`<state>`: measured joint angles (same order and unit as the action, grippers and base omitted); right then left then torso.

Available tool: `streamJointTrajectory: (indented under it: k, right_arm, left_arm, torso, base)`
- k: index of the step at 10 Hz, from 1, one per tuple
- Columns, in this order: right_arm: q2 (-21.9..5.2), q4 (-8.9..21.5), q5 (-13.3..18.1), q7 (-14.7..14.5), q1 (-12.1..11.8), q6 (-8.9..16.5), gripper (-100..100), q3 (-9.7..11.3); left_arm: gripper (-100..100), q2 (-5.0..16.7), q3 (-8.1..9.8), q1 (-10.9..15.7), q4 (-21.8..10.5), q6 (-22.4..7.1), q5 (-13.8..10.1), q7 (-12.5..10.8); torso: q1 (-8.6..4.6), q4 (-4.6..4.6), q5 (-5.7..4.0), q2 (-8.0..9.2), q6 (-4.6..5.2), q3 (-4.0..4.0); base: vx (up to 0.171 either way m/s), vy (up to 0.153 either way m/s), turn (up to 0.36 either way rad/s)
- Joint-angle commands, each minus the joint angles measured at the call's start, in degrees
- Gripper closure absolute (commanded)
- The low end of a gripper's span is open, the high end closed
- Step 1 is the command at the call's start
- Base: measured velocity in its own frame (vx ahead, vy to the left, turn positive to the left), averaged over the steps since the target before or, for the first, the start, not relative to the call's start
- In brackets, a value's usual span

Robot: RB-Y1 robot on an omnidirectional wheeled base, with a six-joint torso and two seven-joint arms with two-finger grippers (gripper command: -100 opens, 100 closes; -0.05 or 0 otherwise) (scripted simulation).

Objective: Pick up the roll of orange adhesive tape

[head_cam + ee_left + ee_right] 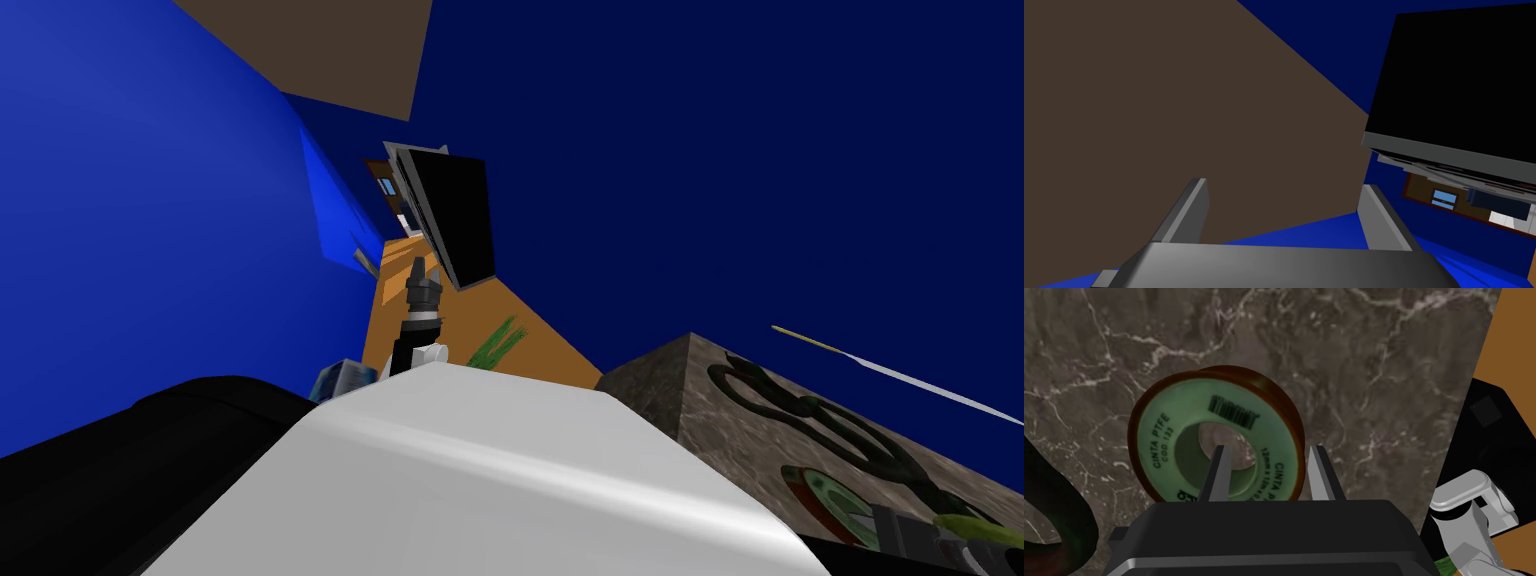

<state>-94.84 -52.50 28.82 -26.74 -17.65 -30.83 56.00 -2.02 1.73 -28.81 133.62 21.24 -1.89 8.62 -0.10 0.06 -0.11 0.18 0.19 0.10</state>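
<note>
Head view: the tape [832, 500] sits on the marble table [690, 400] at 4 o'clock. The left hand [420, 268] is raised at 12 o'clock, pointing away.

Left wrist view: the left hand [1284, 187] is fully spread and empty.

Right wrist view: the right hand [1269, 450] is narrowed onto the tape [1169, 438] wall, one finger in the core and one outside the rim, over the table [1374, 363].

Status: the grasp appears made; the lift remains.
</note>
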Motion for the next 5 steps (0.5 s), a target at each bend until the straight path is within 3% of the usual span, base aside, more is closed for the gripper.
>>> streamJointTrajectory:
  k: [1,3,4,5]
  right_arm:
    - [0.1,1.4,0.6,0.1,0.7,-1.6,100,-0.2]
    - [-0.1,3.5,1.0,-0.2,1.4,-4.0,100,-0.8]
    - [0.2,3.0,1.0,-0.1,1.4,-3.2,100,-0.6]
    - [0.2,3.2,1.1,-0.1,1.5,-3.5,0,-0.6]
  left_arm:
    - [0,0.0,0.0,0.0,0.0,0.0,0.0,0.0]
    - [0,0.0,0.0,0.0,0.0,0.0,0.0,0.0]
    - [0,0.0,0.0,0.0,0.0,0.0,0.0,0.0]
    - [0,0.0,0.0,0.0,0.0,0.0,0.0,0.0]
  torso:
    - [0.0,0.0,0.0,0.0,0.0,0.0]
    - [0.13,0.01,0.04,0.05,0.0,0.02]
    - [0.16,0.01,0.05,0.04,-0.01,0.02]
    - [0.09,0.0,0.04,0.02,0.0,0.01]
  base:
    - [-0.014,0.041,-0.024]
    - [-0.017,0.048,-0.014]
    - [-0.006,0.022,-0.004]
    - [0.0,0.0,0.0]
